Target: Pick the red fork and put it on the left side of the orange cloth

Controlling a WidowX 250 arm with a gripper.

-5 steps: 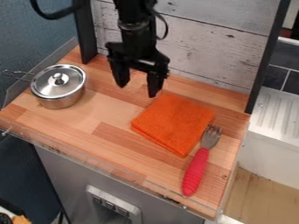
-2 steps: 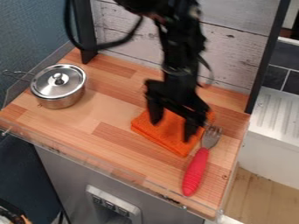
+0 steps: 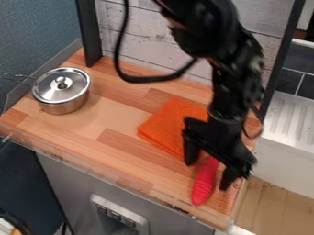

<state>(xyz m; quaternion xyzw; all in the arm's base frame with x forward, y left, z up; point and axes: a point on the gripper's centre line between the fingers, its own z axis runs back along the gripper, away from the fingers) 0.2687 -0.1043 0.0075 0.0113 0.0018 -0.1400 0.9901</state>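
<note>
At the left of the wooden counter (image 3: 116, 149) stands a round metal pot (image 3: 64, 108), upright, its thin wire handle (image 3: 18, 77) pointing left. A shiny lid (image 3: 50, 85) with a round knob covers it, so its contents are hidden. Toward the middle, the orange cloth (image 3: 167, 126) lies flat, folded into a thick square, its right part behind the gripper and arm. Right of the cloth's near corner, the red fork (image 3: 204, 182) lies on the wood, the rounded end of its handle toward the counter's front edge; its metal head is hidden behind the gripper. The black gripper (image 3: 208, 174) hangs over the fork, its jaws spread, one on either side of the red handle. The tips probably sit clear of the handle, though their height is hard to judge. Beyond the counter's right edge is a white, ribbed draining board (image 3: 291, 117).
</note>
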